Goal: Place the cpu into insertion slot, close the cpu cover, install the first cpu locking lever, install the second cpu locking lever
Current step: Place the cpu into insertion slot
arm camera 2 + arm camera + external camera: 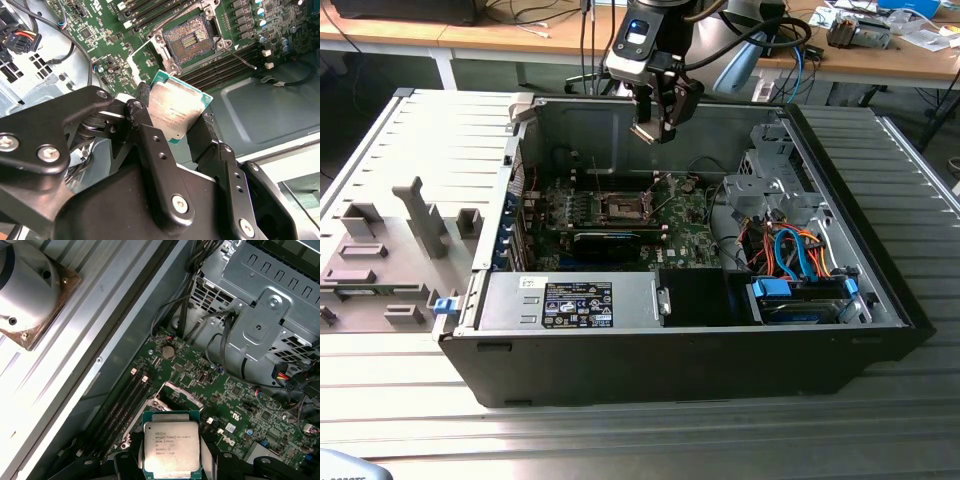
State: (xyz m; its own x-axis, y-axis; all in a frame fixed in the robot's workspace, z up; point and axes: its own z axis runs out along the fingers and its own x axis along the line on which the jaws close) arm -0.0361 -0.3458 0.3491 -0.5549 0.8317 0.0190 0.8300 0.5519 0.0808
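My gripper (pixel 655 128) hangs high above the open computer case, shut on the cpu (pixel 175 112), a flat square chip with a pale metal face and green edge. Both wrist views show the black fingers (pixel 141 107) clamping opposite edges of the cpu (pixel 171 447). Below it on the green motherboard lies the insertion slot (pixel 191 41), its brownish contact field bare. That same insertion slot (pixel 623 207) sits mid-board in the exterior view. The cpu cover (pixel 178 392), a silvery frame, stands tilted up beside the socket. A thin wire lever (pixel 240 54) sticks out from the socket's edge.
A grey metal drive cage (pixel 770 175) with orange and blue cables (pixel 790 250) fills the case toward the exterior view's right. A power supply (pixel 570 300) lies along the front. A black card (pixel 610 240) sits near the socket. A grey tray with upright holders lies at the left.
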